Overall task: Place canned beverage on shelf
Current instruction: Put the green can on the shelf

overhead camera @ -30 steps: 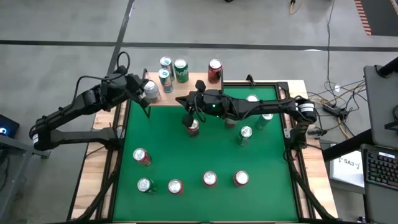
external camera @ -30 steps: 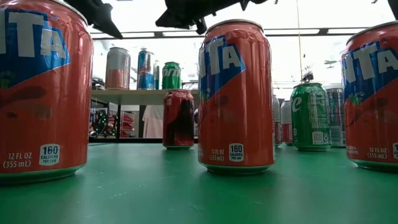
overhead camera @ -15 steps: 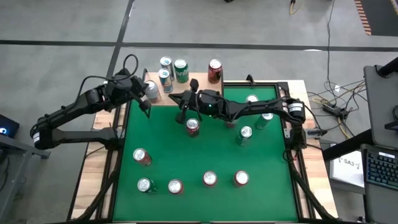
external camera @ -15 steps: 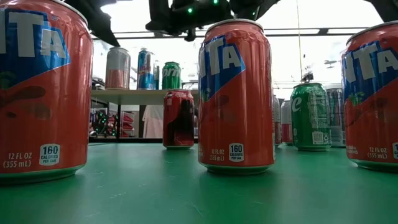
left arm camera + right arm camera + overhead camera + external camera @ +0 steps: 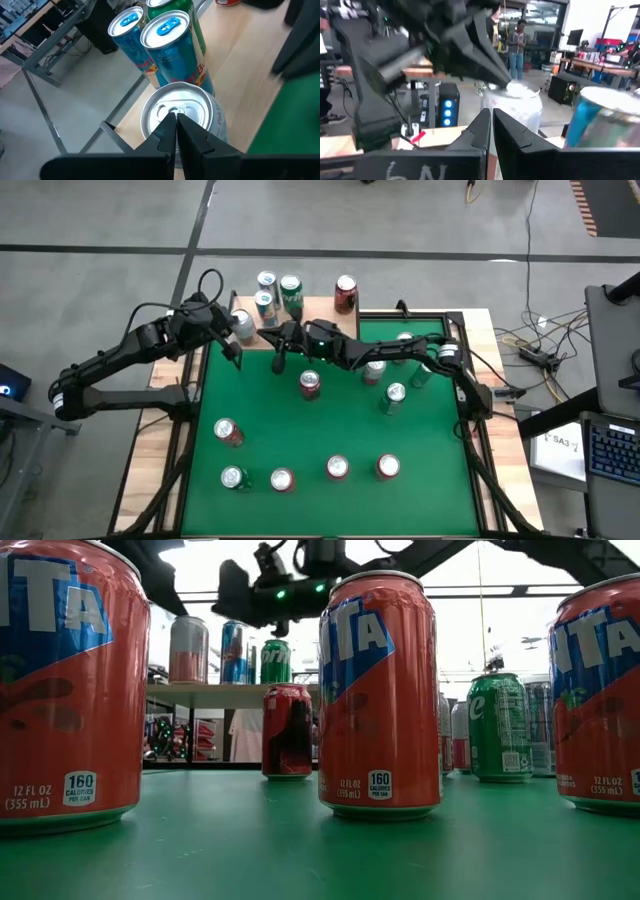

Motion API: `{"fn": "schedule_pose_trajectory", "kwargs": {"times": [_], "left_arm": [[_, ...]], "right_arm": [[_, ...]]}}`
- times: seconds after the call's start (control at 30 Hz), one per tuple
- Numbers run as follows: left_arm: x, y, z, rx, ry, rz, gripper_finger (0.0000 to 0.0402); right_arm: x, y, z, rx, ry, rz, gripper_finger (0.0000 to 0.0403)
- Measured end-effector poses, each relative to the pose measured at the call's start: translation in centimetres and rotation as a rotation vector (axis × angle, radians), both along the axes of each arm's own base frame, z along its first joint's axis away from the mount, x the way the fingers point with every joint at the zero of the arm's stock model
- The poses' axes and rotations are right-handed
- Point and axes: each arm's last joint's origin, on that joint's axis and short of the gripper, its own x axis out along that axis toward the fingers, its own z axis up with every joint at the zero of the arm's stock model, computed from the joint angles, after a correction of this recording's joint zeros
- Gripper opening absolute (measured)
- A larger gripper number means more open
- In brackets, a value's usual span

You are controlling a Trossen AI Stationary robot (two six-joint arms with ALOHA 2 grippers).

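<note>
The shelf [image 5: 315,308], a light-wood board at the table's far left, carries two blue cans [image 5: 172,47], a green can [image 5: 291,288], a red can [image 5: 345,290] and a silver can [image 5: 243,323], all upright on their bases. My left gripper [image 5: 176,117] is shut, its tips over the silver can's lid [image 5: 175,107]. My right gripper [image 5: 279,350] is shut and empty, just off the shelf's near edge. In its own wrist view [image 5: 490,115] it faces the silver can [image 5: 512,100]. A red can [image 5: 310,383] stands on the green table, nearer and to the right. My left gripper's shut fingertips [image 5: 170,125] stand over the near part of the silver can's lid [image 5: 165,107], coming from above at a slant. I cannot tell whether they touch it. The can stands upright on the shelf.
Several cans stand on the green table: a front row [image 5: 337,468], one at the left [image 5: 228,430], and green and silver ones under my right arm [image 5: 395,393]. In the low view big orange cans [image 5: 378,690] stand close. A person [image 5: 519,42] stands in the room beyond.
My right gripper has gone from above the red can on the table toward the far left, up to the shelf's near edge and the silver can. The red can has stayed upright where it was.
</note>
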Motion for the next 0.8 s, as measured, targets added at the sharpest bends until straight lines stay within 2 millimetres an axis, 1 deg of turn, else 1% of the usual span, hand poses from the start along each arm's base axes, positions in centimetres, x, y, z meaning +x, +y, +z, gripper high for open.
{"fn": "schedule_pose_trajectory", "kwargs": {"times": [0.13, 0.27, 0.43, 0.6, 0.8], "left_arm": [[0.0, 0.0, 0.0, -0.013, -0.012, 0.010, 0.0000], [-0.1, 0.0, 0.1, -0.029, -0.037, 0.028, 0.0000], [-0.1, 0.0, 0.1, -0.039, -0.054, 0.039, 0.0000], [-0.1, 0.0, 0.1, -0.042, -0.062, 0.043, 0.0000], [-0.1, 0.0, 0.1, -0.058, -0.086, 0.061, 0.0000]], "right_arm": [[1.5, -0.3, -0.6, 0.006, 0.047, 0.000, 0.0012], [2.5, -0.5, -0.2, 0.009, 0.069, 0.000, 0.0012], [3.5, -0.7, -0.4, 0.010, 0.107, -0.007, 0.0012], [3.8, -1.0, -0.5, 0.016, 0.128, -0.078, 0.0012], [3.7, -1.1, -0.6, 0.015, 0.138, -0.106, 0.0012]]}}
